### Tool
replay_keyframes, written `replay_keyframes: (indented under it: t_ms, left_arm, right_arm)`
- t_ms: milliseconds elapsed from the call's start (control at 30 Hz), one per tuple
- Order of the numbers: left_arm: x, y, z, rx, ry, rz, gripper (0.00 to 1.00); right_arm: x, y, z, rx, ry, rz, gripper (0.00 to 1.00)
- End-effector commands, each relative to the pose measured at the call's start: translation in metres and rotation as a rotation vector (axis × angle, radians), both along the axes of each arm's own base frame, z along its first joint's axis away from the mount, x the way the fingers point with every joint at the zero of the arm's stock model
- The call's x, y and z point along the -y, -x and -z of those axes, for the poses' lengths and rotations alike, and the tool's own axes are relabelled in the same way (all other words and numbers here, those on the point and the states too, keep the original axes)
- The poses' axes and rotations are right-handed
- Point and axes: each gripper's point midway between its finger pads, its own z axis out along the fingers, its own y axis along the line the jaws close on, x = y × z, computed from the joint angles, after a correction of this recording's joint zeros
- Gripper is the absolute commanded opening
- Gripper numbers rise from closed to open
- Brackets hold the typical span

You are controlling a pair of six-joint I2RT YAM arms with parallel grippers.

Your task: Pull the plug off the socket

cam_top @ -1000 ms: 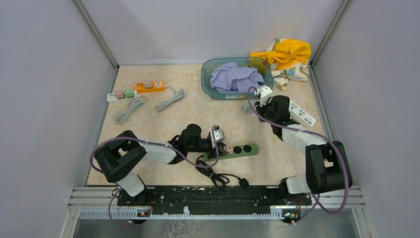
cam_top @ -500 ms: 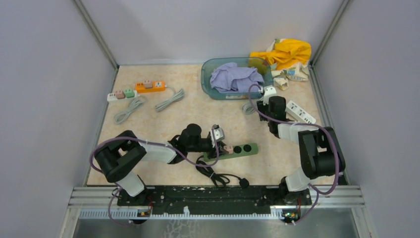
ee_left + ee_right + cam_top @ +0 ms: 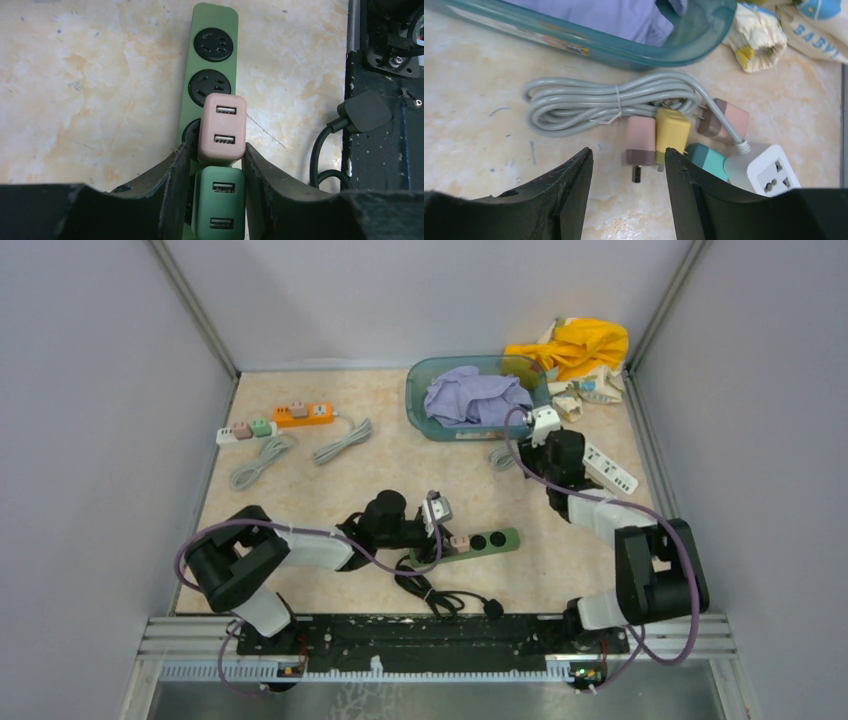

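Pink plug (image 3: 222, 129), where is it sitting?
— On the green power strip (image 3: 215, 17), over its third socket, near the front edge of the worktop (image 3: 75, 75). A green adapter (image 3: 218, 205) sits just beside it on the same strip. The two round sockets beyond it are bare.

And the left end effector (image 3: 215, 149)?
— Its fingers (image 3: 175, 175) flank the green adapter and reach the near corners of the pink plug. I cannot tell whether they actually press on either one.

The right end effector (image 3: 627, 150)?
— Far corner, by the teal basin (image 3: 664, 57). Its fingers are apart and hold nothing. A loose pink adapter (image 3: 640, 140) and a yellow adapter (image 3: 672, 131) lie on the worktop below the gap, touching each other, beside a coiled grey cable (image 3: 574, 107).
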Motion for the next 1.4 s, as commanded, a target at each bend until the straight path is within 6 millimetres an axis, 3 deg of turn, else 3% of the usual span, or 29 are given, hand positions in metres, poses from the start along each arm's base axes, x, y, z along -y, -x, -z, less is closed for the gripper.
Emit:
replay_keyframes:
  t_ms: [0, 133, 367, 633, 1033, 1233, 1367]
  left_arm:
    - [-0.012, 0.003, 0.011, -0.047, -0.050, -0.039, 0.51]
    - [-0.013, 0.000, 0.004, -0.043, -0.030, -0.067, 0.64]
    - [-0.014, -0.003, -0.014, -0.014, 0.011, -0.089, 0.83]
    - [-0.026, -0.009, -0.041, 0.025, 0.042, -0.161, 0.87]
    - [-0.052, 0.005, -0.083, 0.078, 0.143, -0.204, 0.88]
    - [-0.069, 0.014, -0.098, 0.087, 0.240, -0.248, 1.00]
    - [-0.077, 0.021, -0.100, 0.085, 0.280, -0.250, 1.00]
  right_arm:
    - [-0.032, 0.009, -0.042, 0.074, -0.026, -0.234, 0.55]
    - [-0.063, 0.034, -0.057, 0.080, -0.042, -0.468, 0.55]
    - [-0.090, 0.064, -0.077, 0.089, -0.072, -0.689, 0.55]
    - [-0.114, 0.097, -0.088, 0.075, -0.121, -0.916, 0.57]
    - [-0.131, 0.130, -0.097, 0.090, -0.169, -1.108, 0.58]
    - [-0.135, 0.140, -0.096, 0.088, -0.187, -1.171, 0.60]
    - [-0.138, 0.150, -0.096, 0.085, -0.208, -1.220, 0.61]
